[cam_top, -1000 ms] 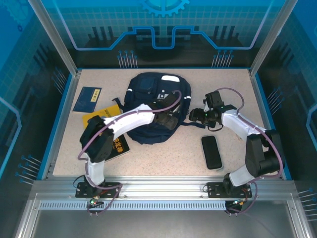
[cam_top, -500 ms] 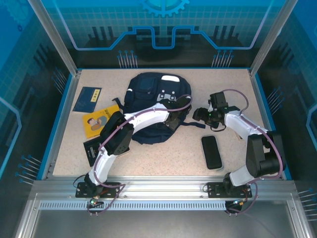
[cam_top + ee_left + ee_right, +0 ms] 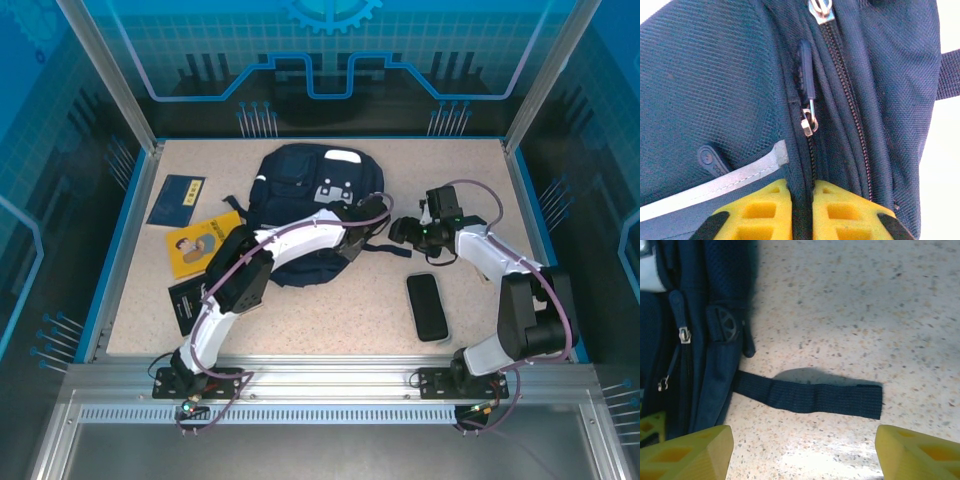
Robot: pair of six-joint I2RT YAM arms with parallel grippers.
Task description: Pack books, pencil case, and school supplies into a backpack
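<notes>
You had nothing packed yet: the three thin, flat books (image 3: pixel 195 243) lay on the speckled table (image 3: pixel 330 320) left of the backpack (image 3: pixel 315 200), which sat mid-table with its zips apparently closed. The dark oblong pencil case (image 3: pixel 427 306) lay to its right. Your left gripper (image 3: pixel 802 210) was pinched on the backpack's coarse woven fabric below the metal zipper pull (image 3: pixel 809 122) — the right gripper (image 3: pixel 802 440) hung wide apart over a limp webbing strap (image 3: pixel 807 397).
</notes>
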